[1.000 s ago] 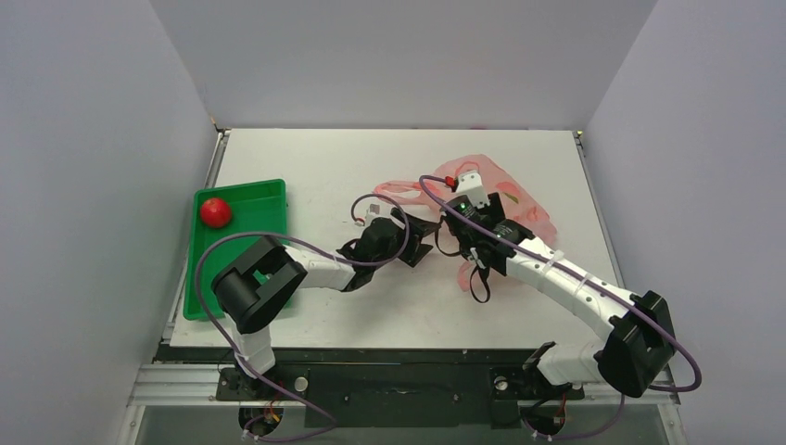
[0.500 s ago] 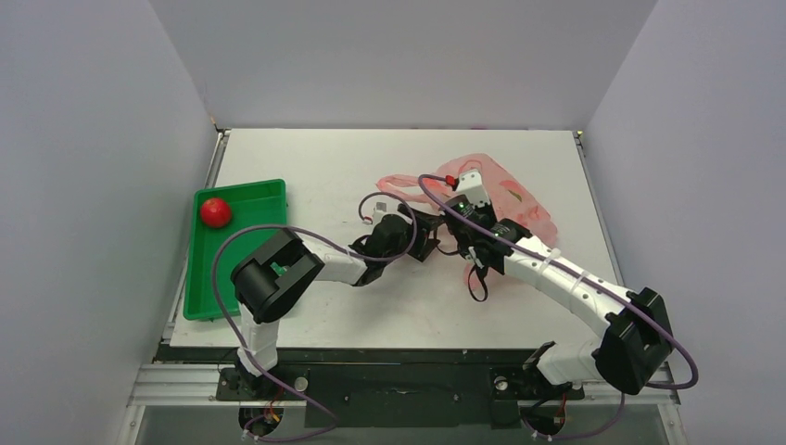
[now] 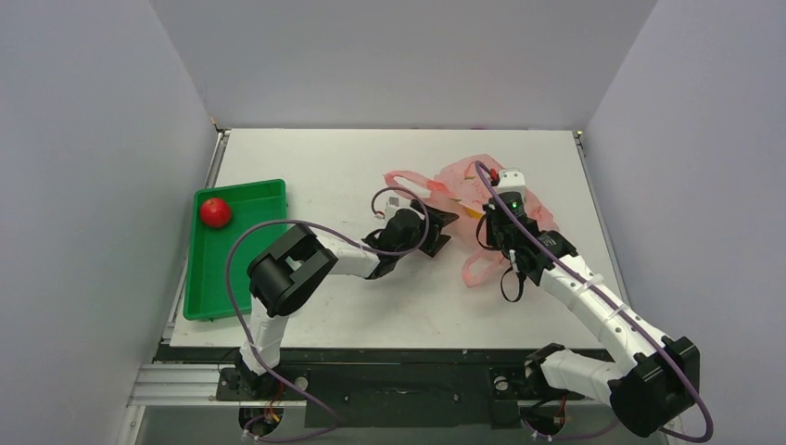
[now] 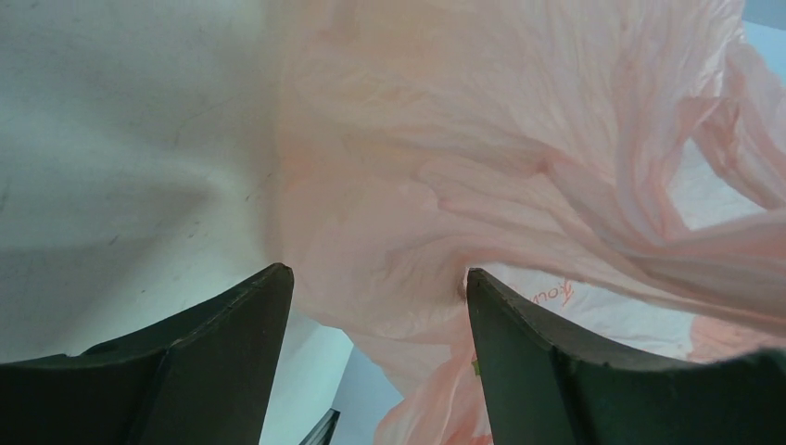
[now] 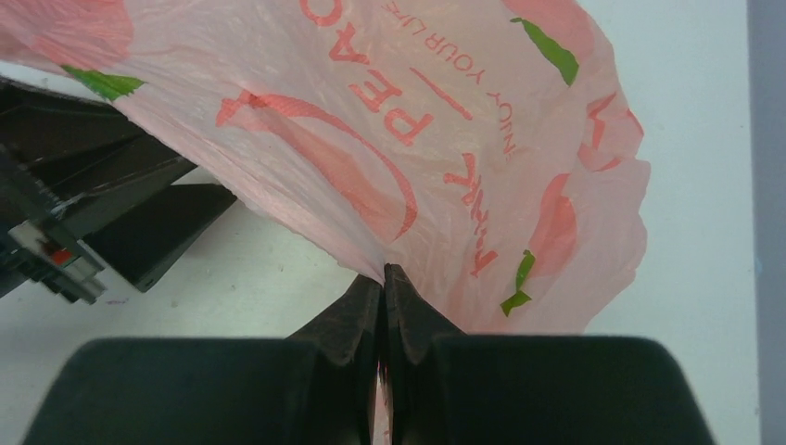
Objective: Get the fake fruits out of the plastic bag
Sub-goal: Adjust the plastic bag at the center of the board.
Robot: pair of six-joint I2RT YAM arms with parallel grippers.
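Observation:
The pink plastic bag (image 3: pixel 468 185) lies crumpled at the table's middle right, and part of it is pulled up. My right gripper (image 3: pixel 491 230) is shut on a pinch of its printed film; in the right wrist view the gripper (image 5: pixel 383 273) holds the bag (image 5: pixel 417 120), which fans out above the tips. My left gripper (image 3: pixel 445 234) is open at the bag's left edge. In the left wrist view the gripper (image 4: pixel 375 278) has a fold of the bag (image 4: pixel 482 139) hanging between its spread fingers, with no grip. A yellow fake fruit shows at the bag's opening.
A green tray (image 3: pixel 232 278) sits at the table's left edge with a red round fruit (image 3: pixel 215 211) in its far end. Grey walls close in the table on three sides. The left gripper's black body (image 5: pixel 139 232) shows just left of the right gripper's pinch.
My right gripper has closed on the bag film. My left gripper has moved right to the bag's edge, still open.

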